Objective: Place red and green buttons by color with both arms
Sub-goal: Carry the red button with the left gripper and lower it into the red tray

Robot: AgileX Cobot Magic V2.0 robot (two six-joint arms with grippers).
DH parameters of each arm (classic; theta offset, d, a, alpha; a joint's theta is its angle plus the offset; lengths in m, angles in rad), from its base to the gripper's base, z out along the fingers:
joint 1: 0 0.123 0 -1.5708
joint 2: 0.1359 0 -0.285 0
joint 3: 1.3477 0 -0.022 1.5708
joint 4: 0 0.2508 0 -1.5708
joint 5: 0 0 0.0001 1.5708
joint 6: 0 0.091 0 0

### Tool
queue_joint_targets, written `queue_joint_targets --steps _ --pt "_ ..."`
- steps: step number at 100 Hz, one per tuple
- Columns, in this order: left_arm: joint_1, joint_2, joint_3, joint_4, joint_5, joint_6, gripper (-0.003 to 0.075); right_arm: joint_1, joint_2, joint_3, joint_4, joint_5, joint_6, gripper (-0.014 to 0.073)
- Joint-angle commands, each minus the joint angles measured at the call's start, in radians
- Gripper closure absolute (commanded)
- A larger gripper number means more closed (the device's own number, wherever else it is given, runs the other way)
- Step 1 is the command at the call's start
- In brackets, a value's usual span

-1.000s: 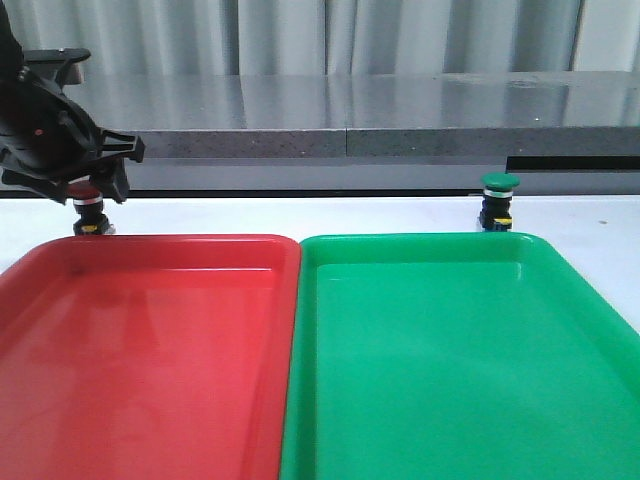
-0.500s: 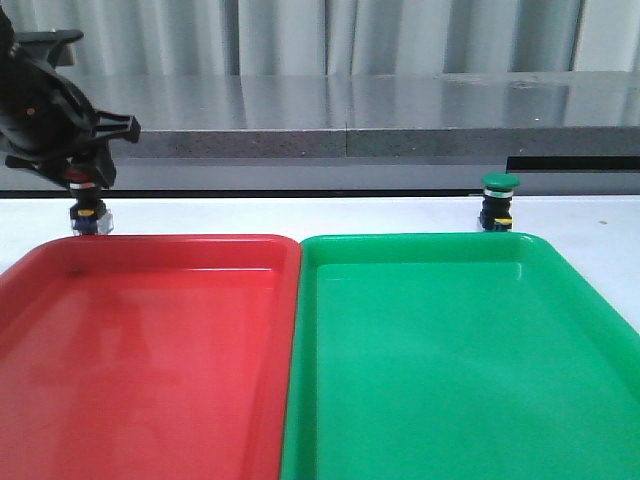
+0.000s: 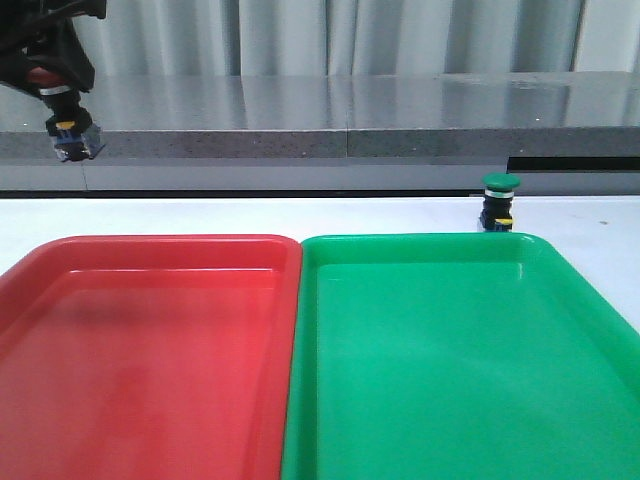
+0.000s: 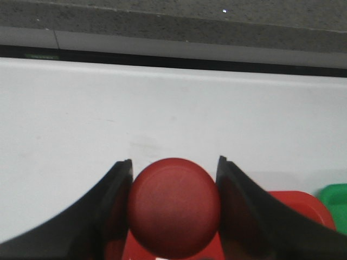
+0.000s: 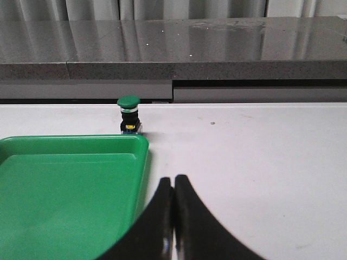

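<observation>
We see the left gripper raised at the far left, above the white table, clamped on the red button; in its wrist view the 2 fingers press the dark red cap from both sides. The green button stands upright on the table just beyond the far right corner of the green tray, nothing around it. The red tray lies to the left, its rim touching the green tray's. The right gripper hovers over bare table just right of the green tray, its fingers pressed together on nothing. Beyond the table runs a grey stone ledge with pale curtains behind.
</observation>
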Motion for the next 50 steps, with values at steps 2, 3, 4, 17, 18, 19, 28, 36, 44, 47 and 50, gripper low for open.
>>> queue_joint_targets --steps 2,3,4,17,18,19,28,36,44,47,50 --pt "-0.041 -0.089 0.051 -0.053 -0.113 -0.005 0.0575 -0.007 -0.020 -0.015 -0.011 -0.088 -0.009 0.0662" --pt "-0.047 -0.089 0.061 -0.056 -0.118 -0.005 0.0575 -0.007 -0.020 -0.015 -0.011 -0.088 -0.009 0.0662" --pt "-0.050 -0.092 0.066 -0.063 -0.121 -0.005 0.0575 -0.007 -0.020 -0.015 -0.011 -0.088 -0.009 0.0662" --pt "-0.104 -0.091 0.140 -0.115 -0.187 -0.005 0.0575 -0.007 -0.020 -0.015 -0.011 -0.088 -0.009 0.0662" --pt "-0.107 -0.091 0.144 -0.123 -0.190 -0.005 0.0575 -0.007 -0.020 -0.015 -0.011 -0.088 -0.009 0.0662" --pt "-0.112 -0.091 0.149 -0.126 -0.198 -0.005 0.0575 -0.007 -0.020 -0.015 -0.011 -0.088 -0.009 0.0662" --pt "-0.142 -0.089 0.175 -0.147 -0.237 -0.005 0.0575 -0.007 -0.020 -0.015 -0.011 -0.088 -0.009 0.0662" --pt "-0.160 -0.089 0.184 -0.149 -0.259 -0.005 0.0580 -0.007 -0.020 -0.015 -0.011 -0.088 -0.009 0.0662" --pt "-0.165 -0.087 0.184 -0.149 -0.264 -0.005 0.0598 -0.007 -0.020 -0.015 -0.011 -0.088 -0.009 0.0662" --pt "-0.169 -0.087 0.184 -0.149 -0.267 -0.005 0.0603 -0.007 -0.020 -0.015 -0.011 -0.088 -0.009 0.0662" --pt "-0.169 -0.084 0.184 -0.149 -0.268 -0.005 0.0608 -0.007 -0.020 -0.015 -0.011 -0.088 -0.009 0.0662"
